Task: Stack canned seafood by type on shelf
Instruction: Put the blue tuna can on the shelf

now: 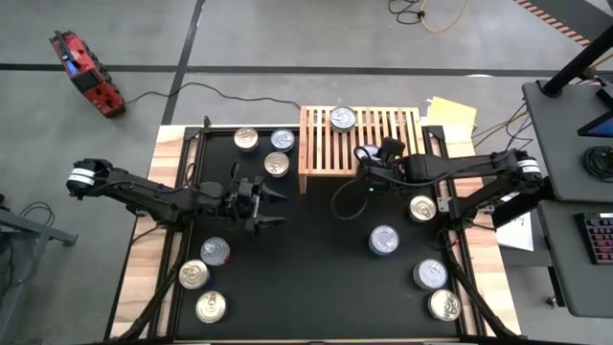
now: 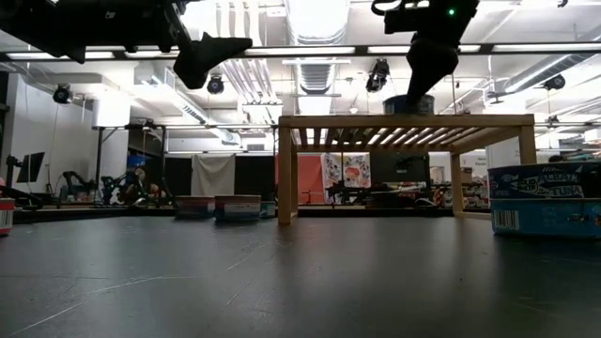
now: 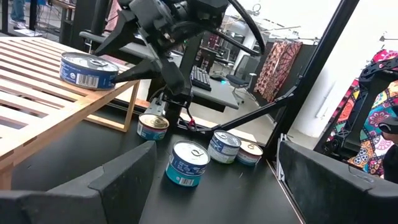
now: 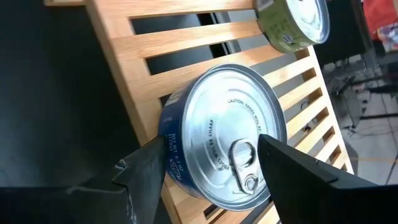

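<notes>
My right tool (image 4: 208,171) sits spread around a blue tin (image 4: 221,134) at the shelf's (image 1: 316,153) 5 o'clock edge, probably just letting go. Rigid, smooth, slippery: pinch the side wall. Left tool (image 1: 271,206) waits wide open over the tabletop.

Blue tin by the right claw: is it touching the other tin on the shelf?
Apart. Right wrist view shows bare shelf slats between the blue tin and the other tin.

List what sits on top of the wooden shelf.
Two cans: a blue-labelled can at the shelf's front edge between the right hand's fingers, and another can near the back. The arm hides part of the slats.
</notes>
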Controlling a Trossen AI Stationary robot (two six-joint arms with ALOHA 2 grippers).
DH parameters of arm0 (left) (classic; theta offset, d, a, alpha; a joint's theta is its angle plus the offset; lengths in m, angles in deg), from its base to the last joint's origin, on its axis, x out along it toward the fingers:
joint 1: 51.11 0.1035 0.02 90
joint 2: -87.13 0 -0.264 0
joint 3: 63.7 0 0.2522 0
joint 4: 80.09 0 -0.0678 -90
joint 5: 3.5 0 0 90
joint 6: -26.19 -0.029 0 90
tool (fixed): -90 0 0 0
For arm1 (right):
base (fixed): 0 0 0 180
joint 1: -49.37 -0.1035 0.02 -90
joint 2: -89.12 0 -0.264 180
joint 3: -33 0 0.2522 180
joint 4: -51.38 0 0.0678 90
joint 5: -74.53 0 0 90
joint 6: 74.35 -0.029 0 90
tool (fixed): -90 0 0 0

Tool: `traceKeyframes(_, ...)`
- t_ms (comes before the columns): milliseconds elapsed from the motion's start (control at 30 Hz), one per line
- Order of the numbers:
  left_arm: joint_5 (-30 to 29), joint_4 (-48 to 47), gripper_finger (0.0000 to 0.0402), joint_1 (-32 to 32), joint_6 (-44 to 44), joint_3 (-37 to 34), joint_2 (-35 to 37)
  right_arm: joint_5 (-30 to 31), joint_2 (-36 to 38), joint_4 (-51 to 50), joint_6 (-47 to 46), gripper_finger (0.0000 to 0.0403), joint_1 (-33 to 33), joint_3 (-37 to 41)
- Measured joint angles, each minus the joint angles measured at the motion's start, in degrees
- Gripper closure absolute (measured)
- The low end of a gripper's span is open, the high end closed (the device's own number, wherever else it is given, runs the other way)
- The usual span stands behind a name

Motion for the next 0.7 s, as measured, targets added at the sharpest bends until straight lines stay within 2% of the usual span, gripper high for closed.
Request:
traceKeyframes(367, 0.00, 0.00, 0.0079, 0.00, 0.00, 0.00, -0.02, -0.92, 3.00, 0.36, -5.30, 0.0149, 0.45, -6.18)
traceKeyframes(533, 0.15, -0.04, 0.0079, -0.03, 0.22, 0.00, -0.02, -6.31, 5.58, 1.68, -6.30, 0.0174, 0.47, -7.41)
traceKeyframes(700, 0.17, -0.55, 0.0079, -0.04, 0.28, 0.00, -0.20, -12.02, 7.09, -0.59, -10.33, 0.0225, 0.45, -7.41)
